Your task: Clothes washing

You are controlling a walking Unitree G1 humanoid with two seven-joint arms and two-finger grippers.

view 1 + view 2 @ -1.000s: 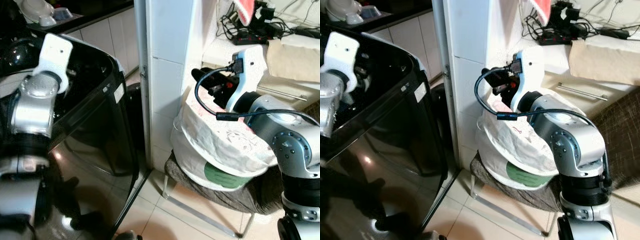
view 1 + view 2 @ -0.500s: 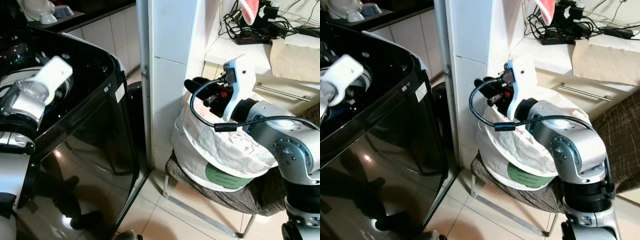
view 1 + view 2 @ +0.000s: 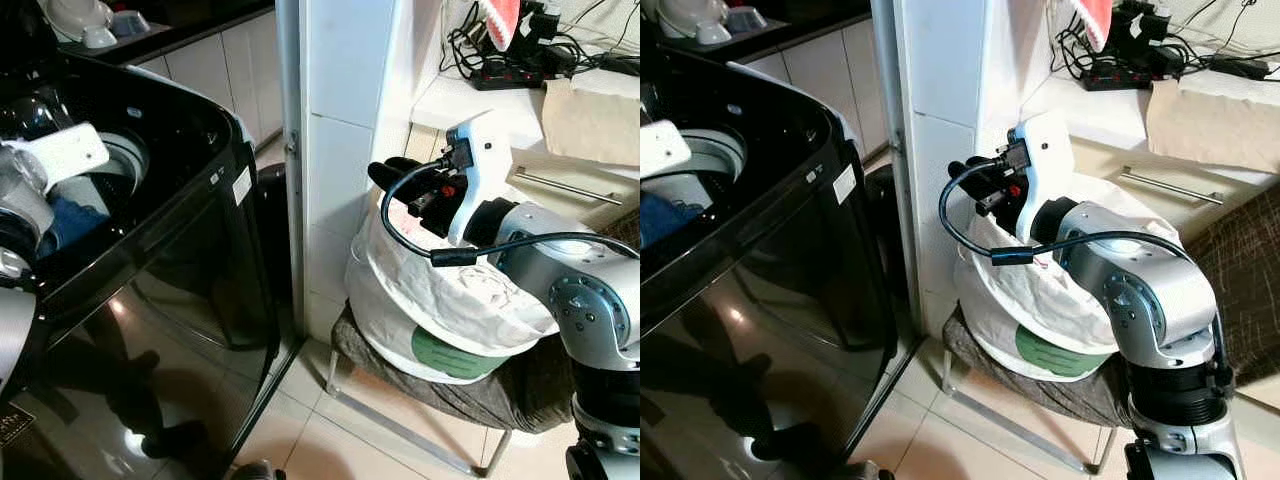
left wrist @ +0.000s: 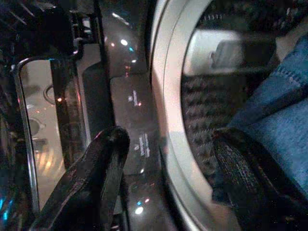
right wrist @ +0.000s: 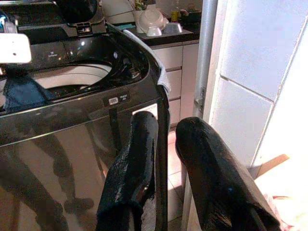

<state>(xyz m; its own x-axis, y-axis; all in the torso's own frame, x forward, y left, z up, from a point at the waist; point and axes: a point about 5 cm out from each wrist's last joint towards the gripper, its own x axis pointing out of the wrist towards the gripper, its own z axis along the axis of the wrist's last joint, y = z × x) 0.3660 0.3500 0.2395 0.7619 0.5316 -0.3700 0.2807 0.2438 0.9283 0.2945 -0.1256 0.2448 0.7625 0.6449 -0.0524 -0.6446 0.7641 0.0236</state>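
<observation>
A black top-loading washing machine stands on the left with its drum open. A blue denim garment lies in the drum. My left gripper hangs over the drum rim, open wide, with one finger against the denim. A white laundry bag rests on a stool at the right, and a pink cloth shows at its mouth. My right gripper is above the bag's mouth and points toward the washer. Its fingers stand a narrow gap apart with nothing between them.
A white tiled pillar stands between the washer and the bag. The stool's metal legs reach onto the tile floor. A power strip with cables lies on the shelf behind, and dishes sit on the far counter.
My left arm has swung down over the drum, and the blue garment now shows there. My right gripper stayed above the bag's mouth and held nearly still.
</observation>
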